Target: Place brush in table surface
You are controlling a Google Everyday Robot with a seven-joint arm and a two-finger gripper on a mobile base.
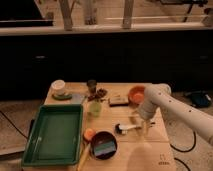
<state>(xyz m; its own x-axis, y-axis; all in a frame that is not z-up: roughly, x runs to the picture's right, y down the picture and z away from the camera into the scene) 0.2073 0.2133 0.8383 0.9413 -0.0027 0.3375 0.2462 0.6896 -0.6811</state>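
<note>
Filling the scene below a dark counter, the pale wooden plank tabletop [150,150] carries a green plastic tray [52,132], a dark round bowl [103,145] and an orange dish [135,93]. The small white-handled, black-headed brush [127,128] lies flat beside the bowl; the white arm's gripper [143,126] sits at its handle end.

A white robot arm reaches over the table surface [155,150], its gripper [142,126] low at the white handle of the brush [126,128], which lies at one o'clock from a dark bowl [103,145] beside the green tray [54,134].
</note>
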